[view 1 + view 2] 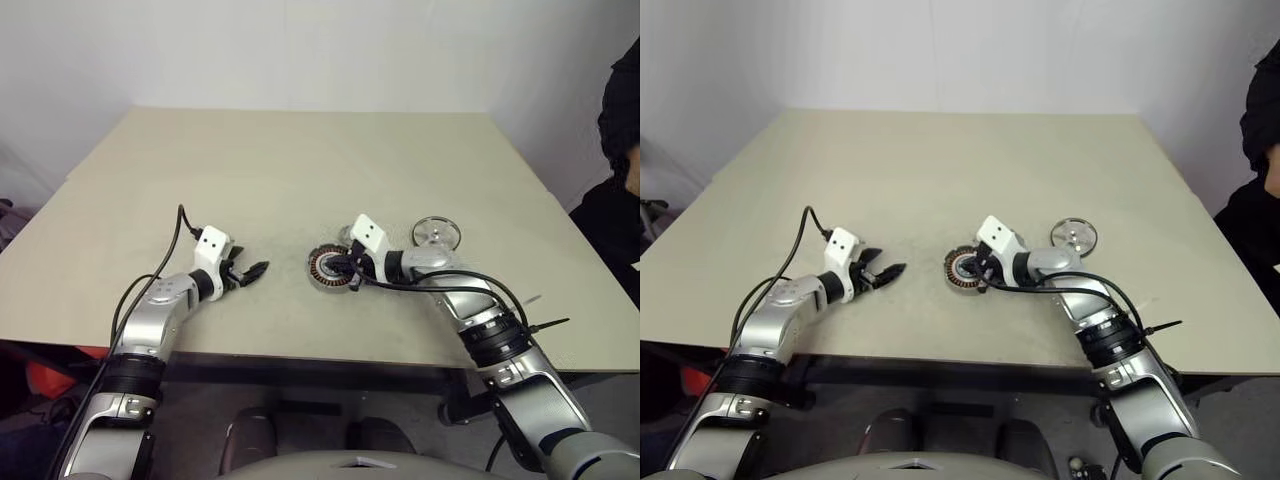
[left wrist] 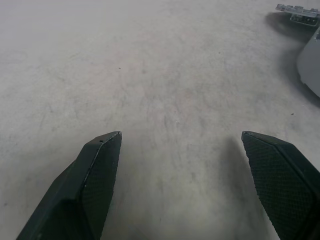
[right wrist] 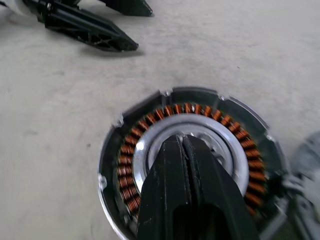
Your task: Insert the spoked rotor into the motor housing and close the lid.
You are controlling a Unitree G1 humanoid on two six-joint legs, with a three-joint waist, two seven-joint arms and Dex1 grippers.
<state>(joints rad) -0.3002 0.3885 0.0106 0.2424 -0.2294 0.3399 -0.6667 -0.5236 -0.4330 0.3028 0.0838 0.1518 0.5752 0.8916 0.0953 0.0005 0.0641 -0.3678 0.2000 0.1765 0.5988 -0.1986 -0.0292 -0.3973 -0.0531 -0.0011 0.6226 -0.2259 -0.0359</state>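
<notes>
Motor housing (image 3: pixel 187 165): round dark-rimmed ring of copper-coloured windings around a silver centre; lies flat on the beige surface (image 1: pixel 300 170), near its front edge, slightly right of middle.
Spoked rotor (image 1: pixel 436 232): round black-rimmed disc with silver spokes; on the surface at about 2 o'clock from the housing, close by but apart from it.
Lid (image 1: pixel 343 235): small grey disc, partly hidden behind the right wrist, at about 12 o'clock from the housing; detail too small to read.
Right claw (image 3: pixel 184 142): black fingers pressed together, holding nothing; tip over the housing's silver centre. Contact cannot be told.
Left claw (image 1: pixel 248 272): fingers wide apart, empty, low over bare surface at 9 o'clock from the housing, well apart from it.
Step in hand (judgement): housing is still open and empty; rotor not yet fetched.
Doing it well: part the right fingers, take the rotor by its rim, keep it level, centre the hub over the silver middle before lowering. A tilted rotor may jam on the windings.
</notes>
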